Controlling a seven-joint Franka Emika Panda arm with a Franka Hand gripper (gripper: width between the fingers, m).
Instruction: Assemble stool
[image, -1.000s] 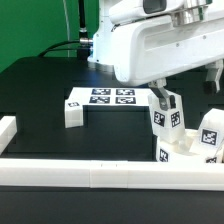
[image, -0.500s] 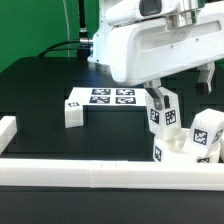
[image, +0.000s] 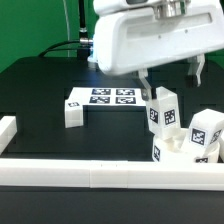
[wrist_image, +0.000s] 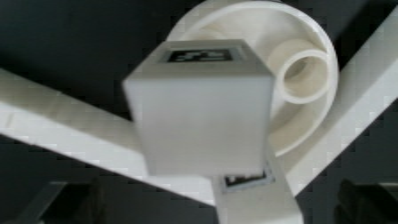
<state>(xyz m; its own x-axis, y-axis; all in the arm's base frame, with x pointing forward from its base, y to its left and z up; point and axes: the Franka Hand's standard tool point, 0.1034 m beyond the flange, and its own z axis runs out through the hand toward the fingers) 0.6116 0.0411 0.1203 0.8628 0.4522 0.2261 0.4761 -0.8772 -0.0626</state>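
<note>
The white round seat (image: 176, 153) sits against the front rail at the exterior view's right. One tagged leg block (image: 163, 108) stands upright in a socket of the seat. A second leg (image: 205, 131) stands tilted on the seat's right side. A third leg (image: 74, 108) lies loose at the left, beside the marker board. My gripper (image: 172, 80) is open and empty, just above the upright leg, with a finger on each side and not touching it. In the wrist view the leg (wrist_image: 199, 110) fills the middle over the seat (wrist_image: 285, 50), which shows an open socket.
The marker board (image: 112, 97) lies flat behind the seat. White border rails run along the front (image: 100, 176) and the left (image: 7, 130). In the wrist view, rails (wrist_image: 45, 110) cross beneath the seat. A green backdrop and cables stand at the back.
My gripper has risen slightly above the upright leg. The leg stays standing in the seat. The seat and the tilted leg have shifted slightly left.
</note>
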